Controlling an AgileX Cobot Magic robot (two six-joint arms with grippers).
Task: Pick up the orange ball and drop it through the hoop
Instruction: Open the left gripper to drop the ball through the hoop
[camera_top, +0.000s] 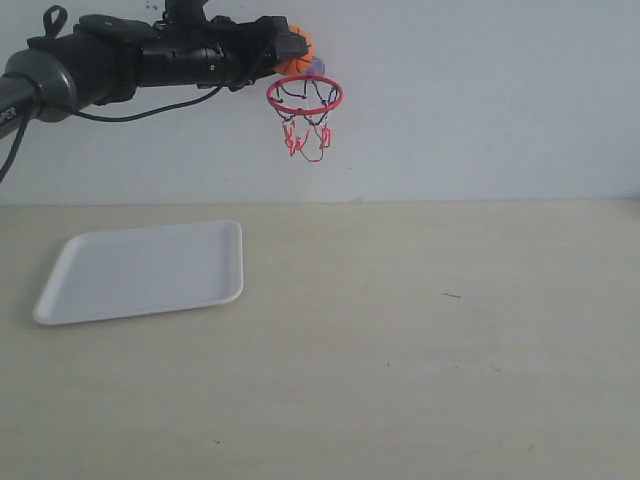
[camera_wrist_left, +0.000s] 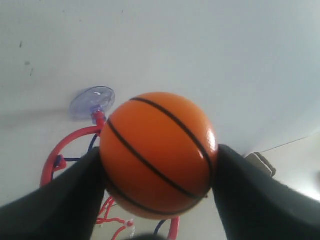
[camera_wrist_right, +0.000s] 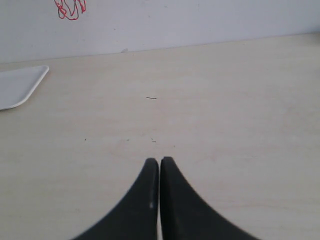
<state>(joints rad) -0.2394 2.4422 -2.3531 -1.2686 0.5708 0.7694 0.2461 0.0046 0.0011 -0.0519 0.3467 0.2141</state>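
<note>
The orange ball (camera_top: 296, 52) with black seams is held high against the wall, just above the back-left rim of the hoop (camera_top: 304, 96). My left gripper (camera_top: 288, 50) is shut on it. In the left wrist view the ball (camera_wrist_left: 159, 154) fills the space between the two dark fingers (camera_wrist_left: 60, 200), with the red ring (camera_wrist_left: 65, 150), net strings and the clear suction cup (camera_wrist_left: 92, 101) behind and below. My right gripper (camera_wrist_right: 159, 161) is shut with nothing in it, low over the table; it does not appear in the exterior view.
A white rectangular tray (camera_top: 145, 270) lies on the left of the beige table (camera_top: 420, 340), seen partly in the right wrist view as well (camera_wrist_right: 20, 85). The white wall (camera_top: 480, 100) carries the hoop. The net's lower strings (camera_wrist_right: 70, 9) show there too.
</note>
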